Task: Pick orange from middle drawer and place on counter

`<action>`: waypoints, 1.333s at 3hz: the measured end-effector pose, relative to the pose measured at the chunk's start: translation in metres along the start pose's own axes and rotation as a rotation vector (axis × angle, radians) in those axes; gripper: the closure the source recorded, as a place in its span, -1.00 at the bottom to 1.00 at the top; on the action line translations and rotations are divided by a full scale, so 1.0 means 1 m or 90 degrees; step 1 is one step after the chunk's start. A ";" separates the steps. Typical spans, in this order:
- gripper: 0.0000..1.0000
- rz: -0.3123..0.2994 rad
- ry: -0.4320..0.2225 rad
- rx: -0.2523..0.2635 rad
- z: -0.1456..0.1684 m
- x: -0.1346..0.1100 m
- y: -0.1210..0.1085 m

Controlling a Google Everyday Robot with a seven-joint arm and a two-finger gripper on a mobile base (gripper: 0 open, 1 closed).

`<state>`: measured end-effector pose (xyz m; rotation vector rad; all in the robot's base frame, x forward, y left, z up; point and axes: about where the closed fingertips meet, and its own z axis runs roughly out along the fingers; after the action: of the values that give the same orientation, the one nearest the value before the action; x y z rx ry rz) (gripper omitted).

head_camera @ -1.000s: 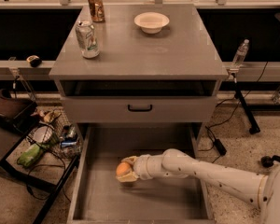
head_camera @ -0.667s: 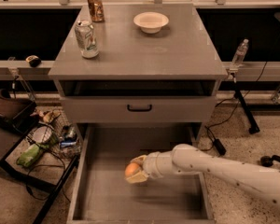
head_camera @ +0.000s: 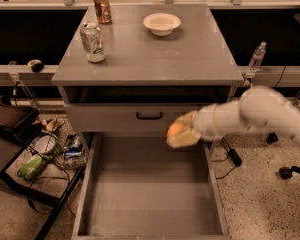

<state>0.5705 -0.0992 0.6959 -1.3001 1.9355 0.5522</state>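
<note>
Above middle drawer (head_camera: 150, 199), hand (head_camera: 184, 135) clasping orange (head_camera: 174, 129)

Non-task items. A brown cylindrical metal can (head_camera: 102, 6) stands upright at rear left. Just in front of it stands a silver-and-green metal can (head_camera: 92, 41), also upright. A cream-white round bowl (head_camera: 161, 23) sits well to the right of both.

Below, a closed grey drawer front (head_camera: 115, 119) carries a black bar handle (head_camera: 149, 116). The gripper (head_camera: 182, 134), clasping the orange (head_camera: 175, 129), hangs before its lower right.

- Right: a clear plastic bottle (head_camera: 257, 58) stands upright on a grey ledge, with a black chair caster (head_camera: 285, 172) on the speckled floor (head_camera: 260, 204).
- Left: a dark brown case (head_camera: 10, 121), a green object (head_camera: 32, 165) and black cables (head_camera: 40, 206).
</note>
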 end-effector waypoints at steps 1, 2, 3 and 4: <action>1.00 0.001 0.009 0.040 -0.077 -0.056 -0.039; 1.00 0.021 -0.004 0.120 -0.139 -0.101 -0.079; 1.00 0.068 -0.036 0.203 -0.159 -0.119 -0.122; 1.00 0.105 -0.067 0.271 -0.152 -0.131 -0.166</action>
<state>0.7016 -0.1910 0.9007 -0.8334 1.9485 0.2583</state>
